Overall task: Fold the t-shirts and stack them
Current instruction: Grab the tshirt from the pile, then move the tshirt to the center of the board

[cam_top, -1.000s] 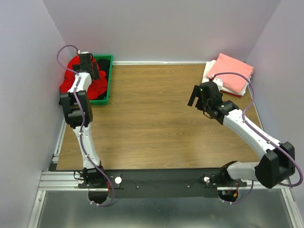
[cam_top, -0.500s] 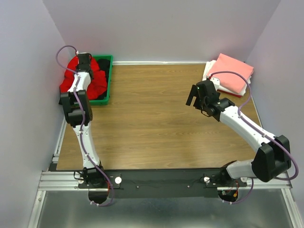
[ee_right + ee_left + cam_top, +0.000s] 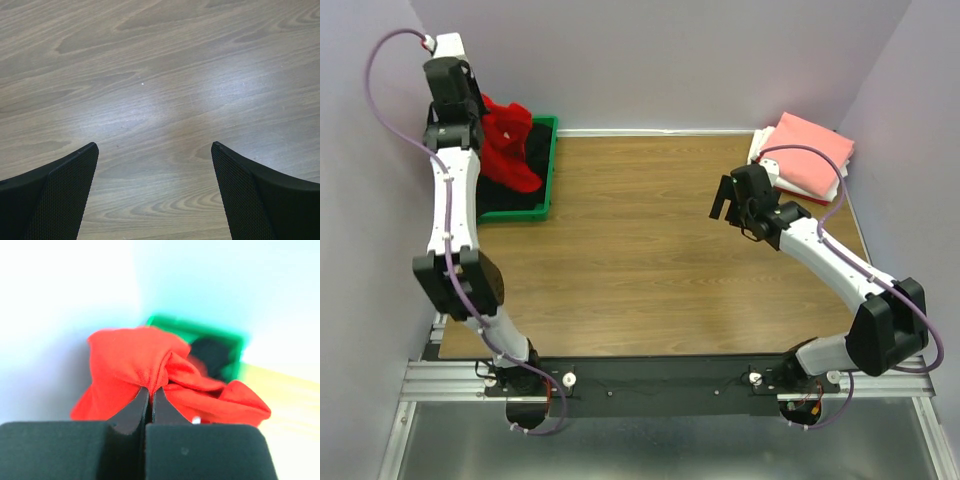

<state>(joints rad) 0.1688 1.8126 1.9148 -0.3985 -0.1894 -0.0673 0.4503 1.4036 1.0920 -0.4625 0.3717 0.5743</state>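
Note:
A bright red t-shirt [image 3: 508,140] hangs bunched above the green bin [image 3: 548,165] at the back left. My left gripper [image 3: 480,108] is raised high there, shut on a pinch of the red t-shirt [image 3: 145,365]. A black t-shirt [image 3: 212,354] lies in the bin [image 3: 200,326] below it. At the back right a salmon-pink folded t-shirt [image 3: 805,150] lies on a white folded one [image 3: 760,150]. My right gripper [image 3: 724,204] hovers over the bare wood right of centre, open, with nothing between its fingers [image 3: 60,190].
The lilac walls close in the table at the back and on both sides. The left arm's raised wrist is close to the left wall. A purple cable [image 3: 380,80] loops from that arm. The wooden tabletop [image 3: 630,230] stretches between the bin and the folded stack.
My left gripper closed on the red t-shirt in the bin and lifted it up and back. My right gripper drifted slightly left, still open.

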